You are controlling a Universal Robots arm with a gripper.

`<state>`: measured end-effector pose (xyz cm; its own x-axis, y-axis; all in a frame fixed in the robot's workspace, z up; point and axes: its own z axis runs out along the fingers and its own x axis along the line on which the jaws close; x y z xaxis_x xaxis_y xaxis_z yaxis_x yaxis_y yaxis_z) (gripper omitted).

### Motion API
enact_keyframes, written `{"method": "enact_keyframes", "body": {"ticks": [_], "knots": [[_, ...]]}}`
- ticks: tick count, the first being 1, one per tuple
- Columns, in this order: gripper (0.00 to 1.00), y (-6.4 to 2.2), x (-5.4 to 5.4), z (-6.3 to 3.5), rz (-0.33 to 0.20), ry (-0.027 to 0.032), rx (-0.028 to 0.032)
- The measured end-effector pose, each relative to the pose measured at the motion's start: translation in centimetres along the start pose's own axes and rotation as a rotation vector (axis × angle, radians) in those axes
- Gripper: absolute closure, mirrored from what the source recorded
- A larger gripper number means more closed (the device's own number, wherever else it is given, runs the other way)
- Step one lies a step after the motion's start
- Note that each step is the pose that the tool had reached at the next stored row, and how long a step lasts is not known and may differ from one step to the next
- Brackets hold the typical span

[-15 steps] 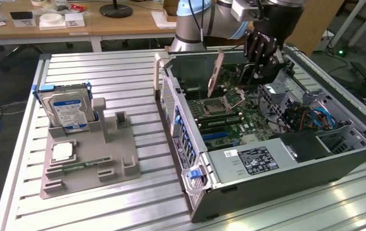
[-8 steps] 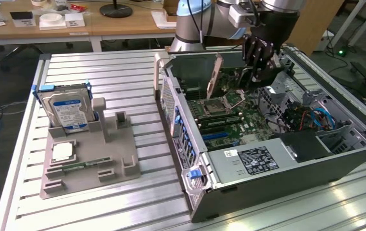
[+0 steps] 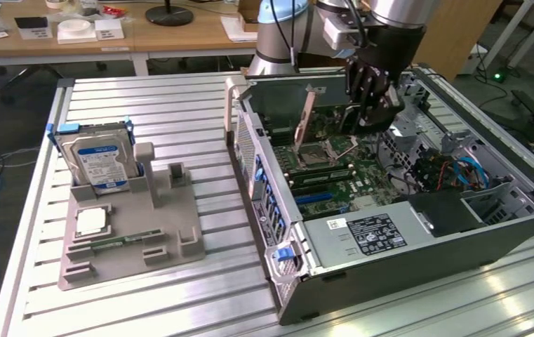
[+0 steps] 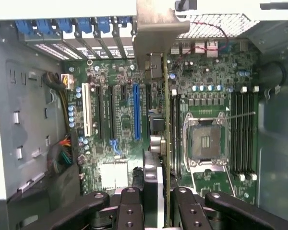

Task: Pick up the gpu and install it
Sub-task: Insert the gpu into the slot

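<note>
Gpu is picked up, with the pincer clamped on it edge-up. From the left: hard drive parked in its grey holder on the bench. Then comes the open case, where the card hangs over the motherboard toward the far side. Doesn't look seated in a slot yet, so the install part isn't done.
</note>
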<state>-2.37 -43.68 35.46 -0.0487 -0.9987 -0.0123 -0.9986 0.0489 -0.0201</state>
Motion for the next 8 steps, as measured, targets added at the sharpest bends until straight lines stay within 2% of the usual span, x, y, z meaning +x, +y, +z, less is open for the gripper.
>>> {"method": "enact_keyframes", "body": {"ticks": [8], "knots": [[0.72,0.31,0.68,0.68,-0.005,-0.0002,0.0013]]}}
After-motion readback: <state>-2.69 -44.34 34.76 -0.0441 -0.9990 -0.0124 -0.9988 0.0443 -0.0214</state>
